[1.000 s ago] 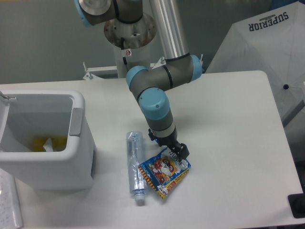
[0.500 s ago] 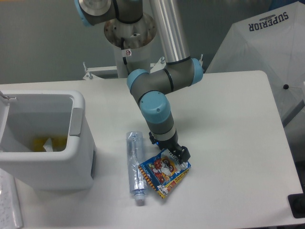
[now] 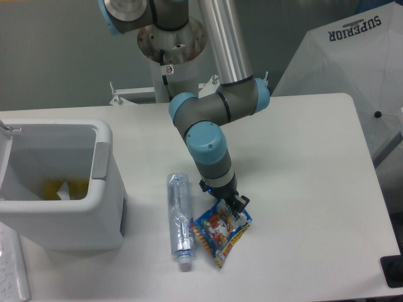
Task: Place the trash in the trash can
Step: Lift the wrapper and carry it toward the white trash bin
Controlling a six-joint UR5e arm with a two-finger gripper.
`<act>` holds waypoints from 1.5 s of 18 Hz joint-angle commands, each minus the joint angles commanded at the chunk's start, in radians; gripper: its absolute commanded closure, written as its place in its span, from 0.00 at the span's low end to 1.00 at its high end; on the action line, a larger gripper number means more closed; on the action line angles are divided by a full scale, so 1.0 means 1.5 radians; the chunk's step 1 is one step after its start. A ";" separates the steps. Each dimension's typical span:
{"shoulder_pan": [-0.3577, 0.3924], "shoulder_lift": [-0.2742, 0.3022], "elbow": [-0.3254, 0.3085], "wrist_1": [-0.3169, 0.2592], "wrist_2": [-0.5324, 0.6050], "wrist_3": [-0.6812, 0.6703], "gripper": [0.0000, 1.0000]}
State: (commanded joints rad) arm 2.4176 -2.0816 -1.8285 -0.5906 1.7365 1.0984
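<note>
Grabbing the blue-and-yellow crinkly snack bag (image 3: 221, 233) first: hand (image 3: 231, 206) is down on its upper edge, fingers look pinched on it, bag buckled. Next I'd lift and carry left to the boxy white plastic bin (image 3: 94, 207). Two trash items on the counter (image 3: 302, 157): bag, plus one clear crushed bottle (image 3: 179, 217) beside it.

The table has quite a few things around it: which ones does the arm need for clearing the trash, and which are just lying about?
Part of the job:
- snack bag, with the claw down on its upper edge
- crushed plastic bottle, lying beside the bag
- white trash can on the left

Just lying about:
- white umbrella marked SUPERIOR, beyond the table's right side
- black object at the bottom right corner
</note>
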 joint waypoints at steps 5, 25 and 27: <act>0.011 0.007 0.010 0.000 -0.005 -0.012 1.00; 0.065 0.223 0.089 -0.007 -0.340 -0.429 1.00; 0.056 0.253 0.089 -0.007 -0.347 -0.449 1.00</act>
State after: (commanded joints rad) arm 2.5020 -1.7014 -1.6951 -0.6013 1.2164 0.4250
